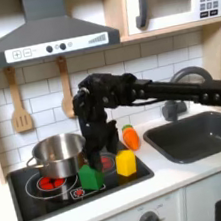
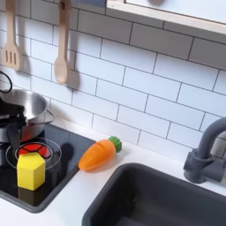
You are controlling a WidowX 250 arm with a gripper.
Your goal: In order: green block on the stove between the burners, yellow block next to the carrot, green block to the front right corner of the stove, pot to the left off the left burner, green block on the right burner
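First exterior view showed us, nearest, the green block (image 1: pixel 89 176) between the burners, the yellow block (image 1: pixel 126 163) beside it, the carrot (image 1: pixel 131 137) behind. Our gripper (image 1: pixel 96 135) hovered; its grip unclear. We judged a short, level carry best.

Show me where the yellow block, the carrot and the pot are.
yellow block (image 2: pixel 31 170): second exterior view, on its front face.
carrot (image 2: pixel 97 154): second exterior view, on the orange body.
pot (image 1: pixel 59 155): first exterior view, on its steel side wall.
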